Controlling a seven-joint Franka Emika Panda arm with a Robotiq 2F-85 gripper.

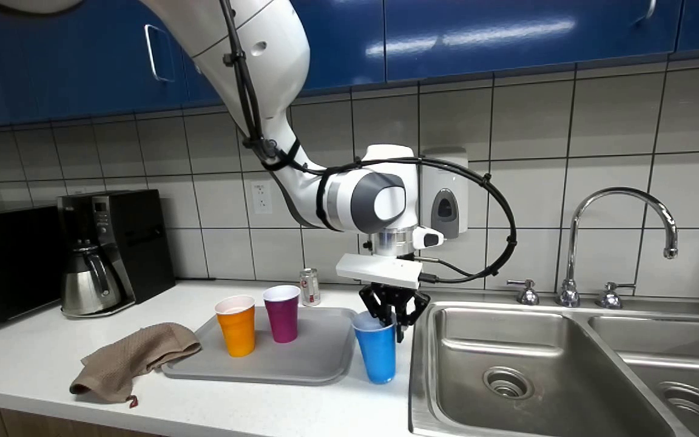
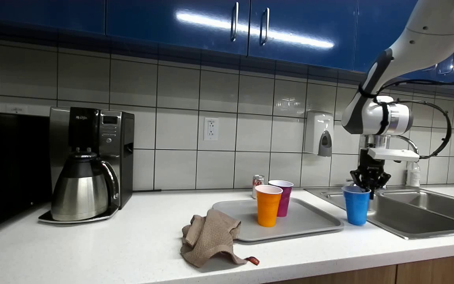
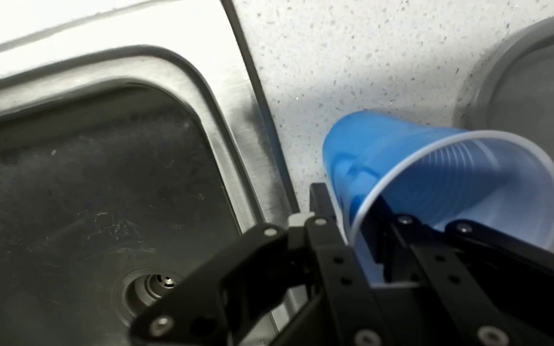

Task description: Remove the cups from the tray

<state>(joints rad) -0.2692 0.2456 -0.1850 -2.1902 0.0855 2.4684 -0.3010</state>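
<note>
Cup [image 1: 378,357] (blue) upright, toward tray [image 1: 325,340] from gripper [image 3: 349,206] (loosely parted astride rim). Needs straight-up exit before anything sideways imo.

"Mr. Coffee" name [image 2: 81,117] on coffee maker [image 2: 110,156], red lettering [image 2: 257,182] on can [image 2: 258,186] unreadable

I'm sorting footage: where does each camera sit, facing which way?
In an exterior view: before the counter, nearer the sink, facing the wall; arm and end effector show.
In an exterior view: likewise, nearer the coffee maker; same parts show.
Wrist view: on the arm, looking down at the blue cup; end effector shows.
Both exterior views share the tray.
</note>
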